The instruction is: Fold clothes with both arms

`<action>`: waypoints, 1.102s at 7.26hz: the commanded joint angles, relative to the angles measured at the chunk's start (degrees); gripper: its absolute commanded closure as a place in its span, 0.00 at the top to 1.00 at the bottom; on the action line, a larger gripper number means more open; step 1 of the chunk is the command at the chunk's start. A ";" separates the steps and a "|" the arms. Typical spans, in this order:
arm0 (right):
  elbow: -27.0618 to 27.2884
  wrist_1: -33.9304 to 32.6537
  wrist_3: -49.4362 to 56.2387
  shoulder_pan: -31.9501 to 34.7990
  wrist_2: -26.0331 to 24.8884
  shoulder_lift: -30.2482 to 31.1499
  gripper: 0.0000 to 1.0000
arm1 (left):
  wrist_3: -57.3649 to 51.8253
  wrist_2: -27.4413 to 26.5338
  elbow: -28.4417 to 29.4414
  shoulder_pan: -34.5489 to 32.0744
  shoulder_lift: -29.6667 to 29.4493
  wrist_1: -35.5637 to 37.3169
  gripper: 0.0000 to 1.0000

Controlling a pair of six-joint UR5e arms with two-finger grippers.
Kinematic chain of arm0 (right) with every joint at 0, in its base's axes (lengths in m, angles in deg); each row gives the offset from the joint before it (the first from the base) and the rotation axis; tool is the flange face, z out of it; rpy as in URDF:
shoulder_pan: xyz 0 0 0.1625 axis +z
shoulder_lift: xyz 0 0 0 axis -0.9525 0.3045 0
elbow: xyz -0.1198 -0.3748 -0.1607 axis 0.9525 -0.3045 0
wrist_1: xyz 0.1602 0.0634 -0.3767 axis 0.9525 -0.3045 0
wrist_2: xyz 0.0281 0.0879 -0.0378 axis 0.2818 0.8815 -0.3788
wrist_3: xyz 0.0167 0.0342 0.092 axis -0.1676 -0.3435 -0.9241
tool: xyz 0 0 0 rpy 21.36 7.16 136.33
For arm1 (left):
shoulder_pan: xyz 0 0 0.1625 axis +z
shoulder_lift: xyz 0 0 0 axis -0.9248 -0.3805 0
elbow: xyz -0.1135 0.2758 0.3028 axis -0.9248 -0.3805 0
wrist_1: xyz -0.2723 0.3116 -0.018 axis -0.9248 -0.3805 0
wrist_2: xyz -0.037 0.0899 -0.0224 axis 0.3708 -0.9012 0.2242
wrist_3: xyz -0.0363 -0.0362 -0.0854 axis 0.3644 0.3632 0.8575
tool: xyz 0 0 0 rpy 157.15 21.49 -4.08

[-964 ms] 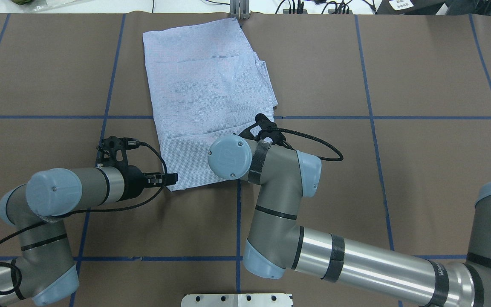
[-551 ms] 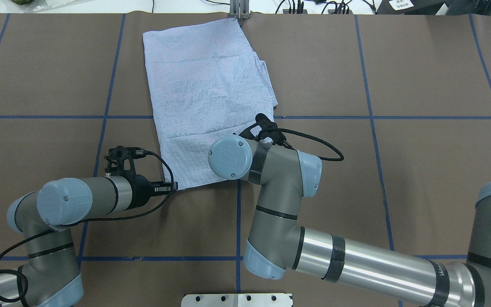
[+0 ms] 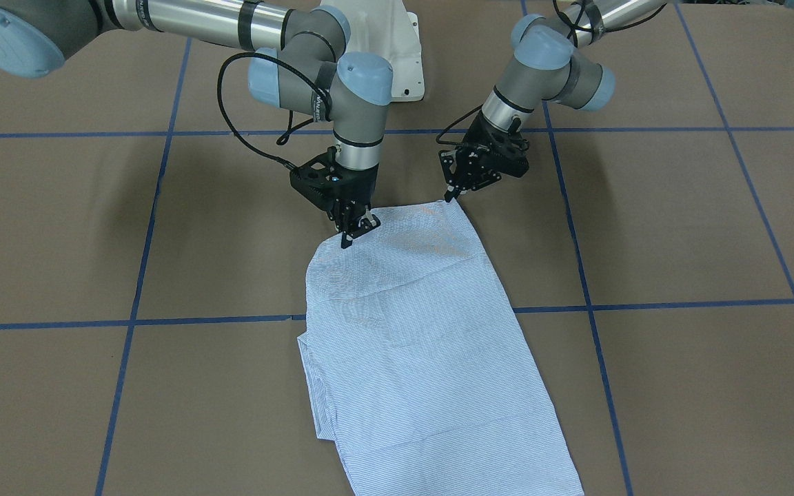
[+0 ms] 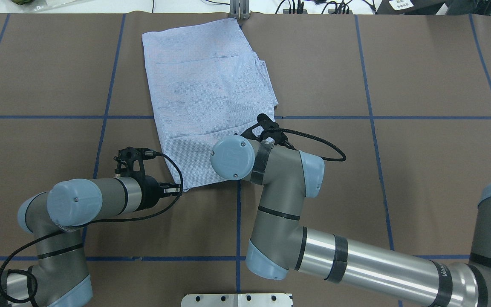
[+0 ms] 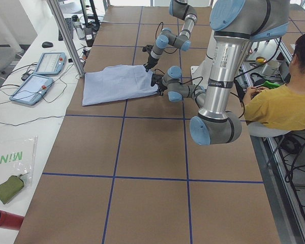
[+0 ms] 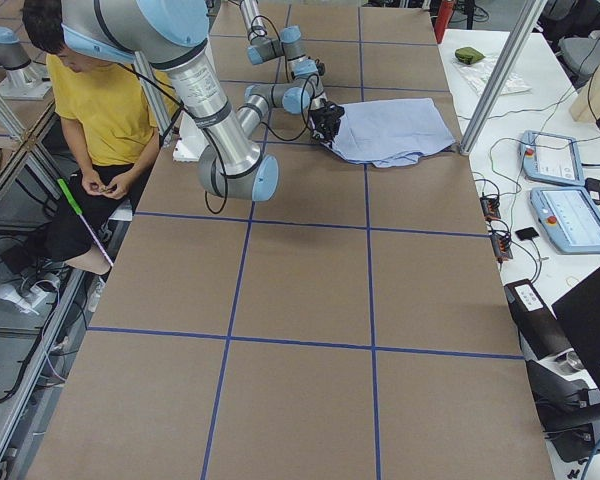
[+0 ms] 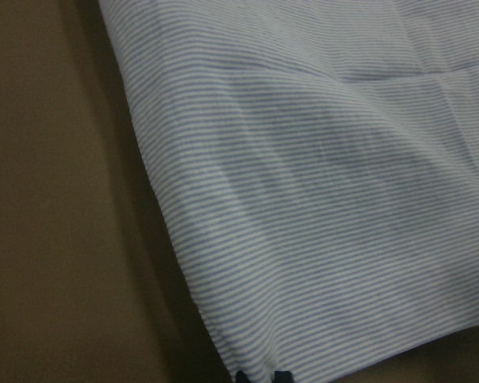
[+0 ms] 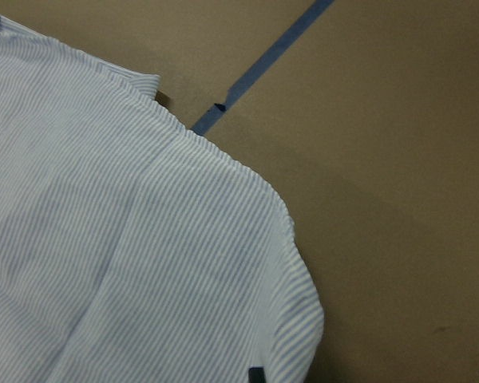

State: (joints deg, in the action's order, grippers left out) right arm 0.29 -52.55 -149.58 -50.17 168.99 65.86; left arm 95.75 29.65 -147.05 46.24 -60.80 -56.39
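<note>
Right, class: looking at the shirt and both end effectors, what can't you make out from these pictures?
1. Right end effector: hidden in the overhead view under its own wrist joint; its grip on the shirt is unclear.
2. Left end effector: its wrist view crops it at the bottom edge; open or shut is unclear.
3. Shirt's end away from the robot: cut off by the front-facing view's bottom edge.
4. Shirt's front details: none show in any view.

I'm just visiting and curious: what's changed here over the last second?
The left gripper slid to its right, its fingers closing on the near corner of the striped shirt and dragging that corner along slightly. The right arm barely shifted; the rest of the shirt lies as before.
</note>
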 commanded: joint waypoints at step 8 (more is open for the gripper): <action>55.55 -37.66 -8.83 -25.34 -10.34 16.21 0.00 | 8.27 2.06 -33.07 12.16 10.34 5.70 0.00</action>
State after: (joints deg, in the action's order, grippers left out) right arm 50.28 -83.17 -156.25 -72.61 159.29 82.54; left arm 102.75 31.61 -173.97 56.68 -52.53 -52.99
